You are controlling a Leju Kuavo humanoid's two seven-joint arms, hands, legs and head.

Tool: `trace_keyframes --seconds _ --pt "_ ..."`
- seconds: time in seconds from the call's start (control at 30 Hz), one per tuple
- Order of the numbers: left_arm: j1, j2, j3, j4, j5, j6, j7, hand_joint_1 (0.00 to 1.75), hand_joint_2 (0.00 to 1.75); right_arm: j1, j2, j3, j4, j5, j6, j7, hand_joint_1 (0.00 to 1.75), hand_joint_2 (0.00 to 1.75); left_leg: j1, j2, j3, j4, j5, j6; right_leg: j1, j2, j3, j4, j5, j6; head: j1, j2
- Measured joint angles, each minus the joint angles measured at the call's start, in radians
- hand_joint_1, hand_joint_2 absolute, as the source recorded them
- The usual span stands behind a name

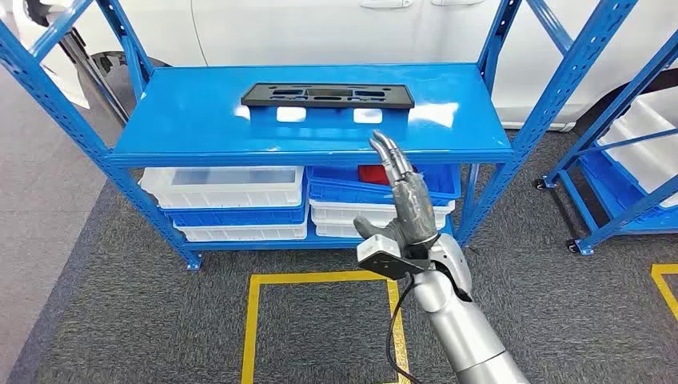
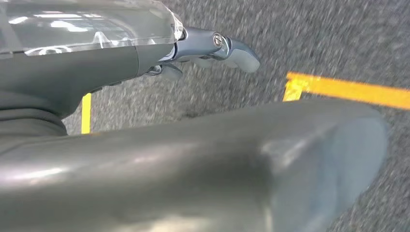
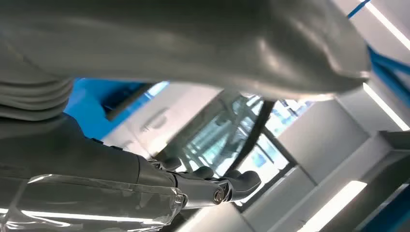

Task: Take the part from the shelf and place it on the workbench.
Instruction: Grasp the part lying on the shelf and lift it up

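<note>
A flat black rectangular part with cut-outs lies on the top deck of the blue shelf, toward the back. My right hand is raised in front of the shelf's front edge, fingers straight and together, pointing up toward the part, holding nothing. It stands short of the part and a little to its right. In the right wrist view the right hand's fingers stretch out with nothing in them, and a dark strip of the part shows on blue. The left hand hangs over grey carpet, fingers extended and empty.
White and blue bins fill the shelf's lower level, one holding something red. A second blue rack stands at the right. A white car body is behind the shelf. Yellow tape marks a square on the grey carpet.
</note>
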Motion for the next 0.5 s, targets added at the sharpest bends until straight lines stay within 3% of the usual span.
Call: trace_keyframes --seconds 0.07,0.1,0.17,0.23,0.27,0.3,0.37,0.43,0.5 --pt "-0.001 -0.001 0.004 0.002 -0.004 0.0 -0.003 0.0 0.0 -0.015 0.005 0.028 0.0 0.02 -0.012 0.008 0.0 0.0 0.001 -0.002 -0.01 0.025 -0.019 -0.006 -0.003 0.0 0.002 -0.006 0.003 -0.005 0.0 0.0" --pt "-0.001 -0.001 0.008 0.003 -0.007 0.001 -0.006 0.0 0.0 -0.029 0.009 0.054 0.001 0.039 -0.023 0.016 0.0 0.0 0.003 -0.003 -0.027 0.064 -0.043 -0.012 -0.006 -0.001 0.004 -0.01 0.005 -0.008 0.0 0.0" --pt "-0.001 -0.001 0.016 0.005 -0.014 0.001 -0.01 0.0 0.0 -0.053 0.018 0.103 0.008 0.076 -0.046 0.035 0.0 0.0 0.009 -0.003 -0.085 0.189 -0.103 -0.023 -0.006 -0.001 0.004 -0.011 0.006 -0.01 0.0 0.0" --pt "0.0 -0.001 0.024 0.008 -0.021 0.002 -0.014 0.0 0.0 -0.075 0.023 0.151 0.023 0.11 -0.067 0.055 0.0 0.0 0.015 -0.003 -0.129 0.275 -0.123 -0.031 -0.008 -0.001 0.004 -0.011 0.005 -0.01 0.0 0.0" --pt "0.0 -0.001 0.027 0.01 -0.025 0.002 -0.017 0.0 0.0 -0.088 0.026 0.176 0.033 0.128 -0.078 0.064 0.0 0.0 0.019 -0.003 -0.126 0.264 -0.103 -0.034 -0.009 0.0 0.005 -0.01 0.005 -0.009 0.0 0.0" --pt "-0.001 -0.001 0.031 0.011 -0.03 0.003 -0.02 0.0 0.0 -0.101 0.029 0.199 0.043 0.145 -0.089 0.073 0.0 0.0 0.022 -0.003 -0.105 0.214 -0.068 -0.037 -0.011 0.001 0.006 -0.009 0.003 -0.007 0.0 0.0" --pt "-0.003 -0.001 0.039 0.014 -0.039 0.002 -0.025 0.0 0.0 -0.13 0.038 0.24 0.065 0.178 -0.111 0.092 0.0 0.0 0.025 -0.004 -0.04 0.072 -0.003 -0.038 -0.012 0.003 0.008 -0.006 -0.001 0.003 0.0 0.0" --pt "-0.006 -0.001 0.044 0.017 -0.049 0.001 -0.029 0.0 0.0 -0.159 0.046 0.272 0.089 0.209 -0.132 0.112 0.0 0.0 0.022 -0.006 -0.01 0.002 0.013 -0.029 -0.01 0.005 0.005 -0.004 -0.001 0.015 0.0 0.0" --pt "-0.008 -0.001 0.048 0.02 -0.057 -0.002 -0.032 0.0 0.0 -0.18 0.051 0.297 0.112 0.232 -0.15 0.128 0.0 0.0 0.019 -0.008 -0.011 -0.001 0.011 -0.013 -0.009 0.005 0.004 -0.007 0.0 0.027 0.0 0.0"
